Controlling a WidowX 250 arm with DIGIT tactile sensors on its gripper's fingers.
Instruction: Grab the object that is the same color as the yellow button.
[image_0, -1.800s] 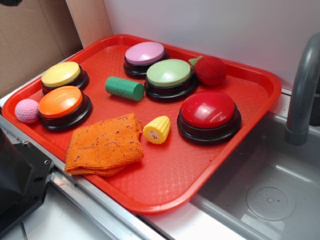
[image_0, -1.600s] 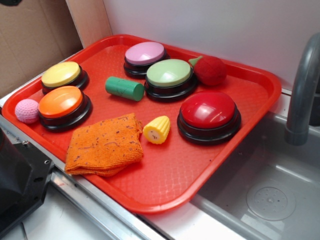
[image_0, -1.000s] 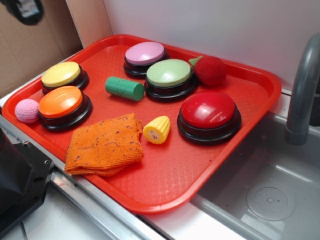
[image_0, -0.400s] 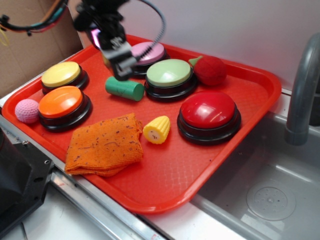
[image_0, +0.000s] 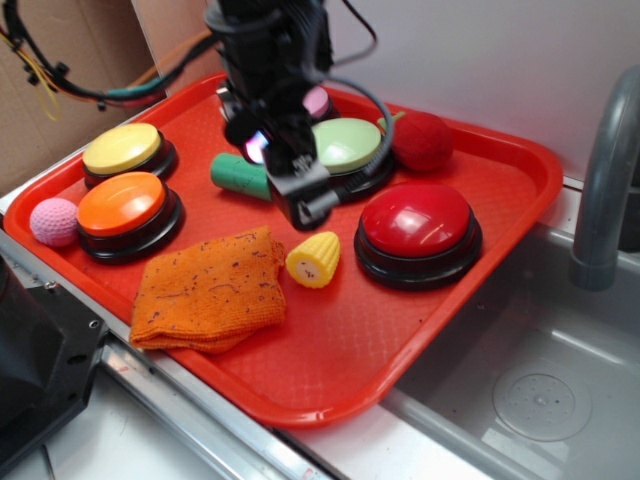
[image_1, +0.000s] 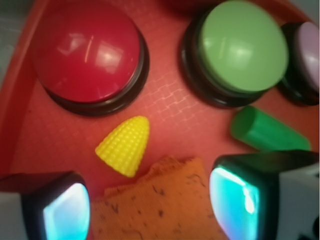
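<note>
The corn cob piece (image_0: 314, 259) lies on the red tray (image_0: 500, 180), just beside the orange cloth (image_0: 208, 289) and near the red button (image_0: 417, 229). In the wrist view the cob (image_1: 125, 145) sits left of centre, above the gap between the fingers (image_1: 65, 210), its long axis slanting from a narrow tip at upper right to a broad end at lower left. The pincer (image_0: 300, 195) hangs above the tray, just above the cob in the exterior frame, held apart and empty. The tray also carries the yellow button (image_0: 123, 148) at upper left, the green cylinder (image_1: 267, 132) and other buttons.
</note>
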